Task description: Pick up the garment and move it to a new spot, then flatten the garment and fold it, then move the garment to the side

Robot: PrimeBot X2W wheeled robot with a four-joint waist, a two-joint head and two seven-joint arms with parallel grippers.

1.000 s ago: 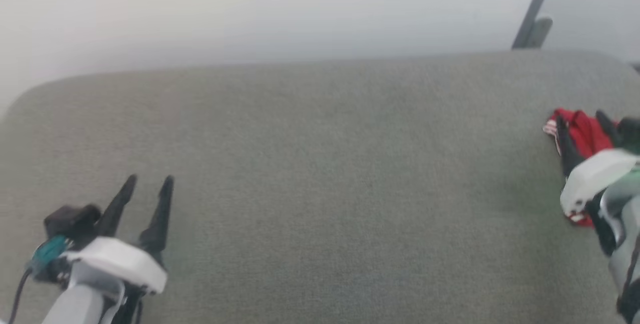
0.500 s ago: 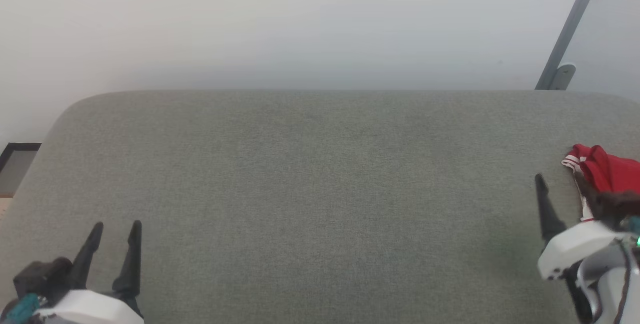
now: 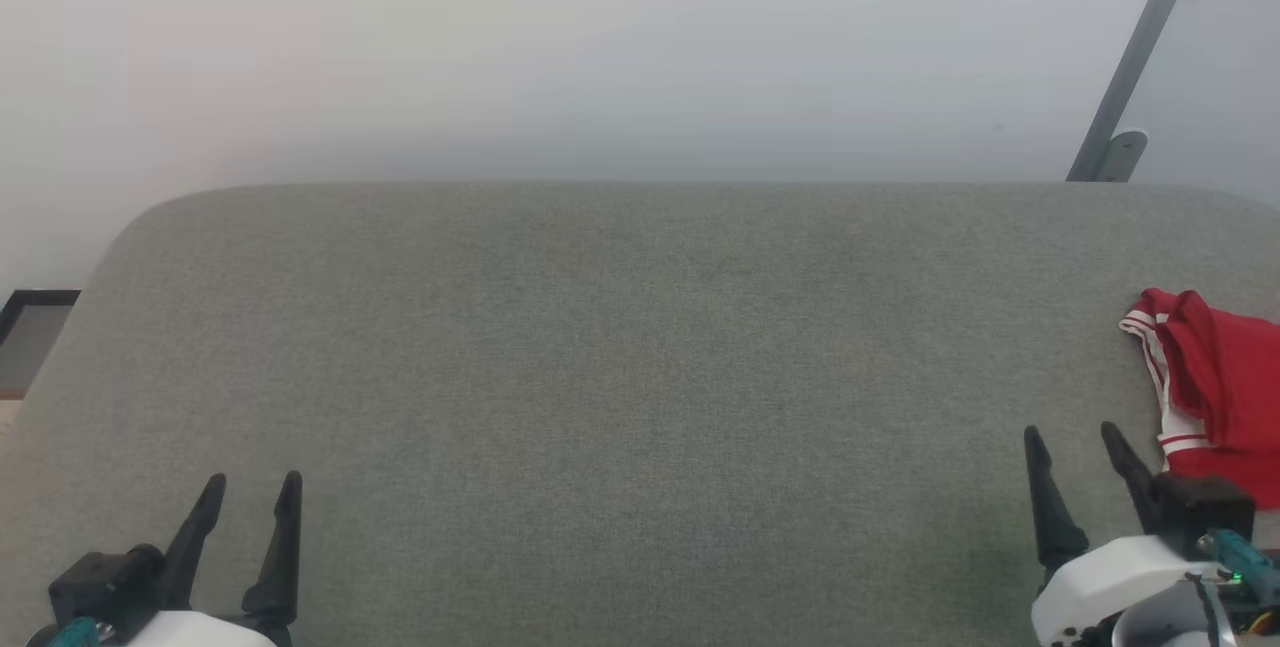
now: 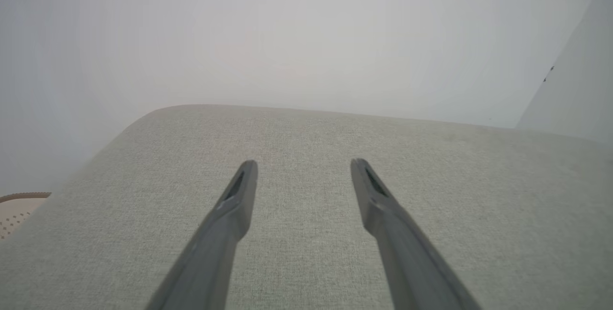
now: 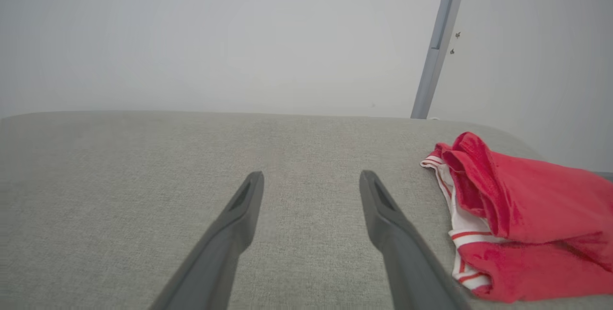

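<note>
garment (image 3: 1215,377): red shirt with white and red trim, loosely folded at the far right of the grey cushion (image 3: 640,377).
left gripper (image 3: 255,478): fingers wide apart, holding nothing, near left, above the cushion.
right gripper (image 3: 1070,430): fingers wide apart, holding nothing, near right, just beside the garment.

Head view: high, facing forward and down across grey cushion (image 3: 640,377) to pale wall (image 3: 600,47); left gripper (image 3: 255,477), right gripper (image 3: 1070,430) at near edge. Wrist views: low, close over cushion, facing far wall. Right wrist and head views share red shirt (image 3: 1220,377) at right. All share cushion, wall.
</note>
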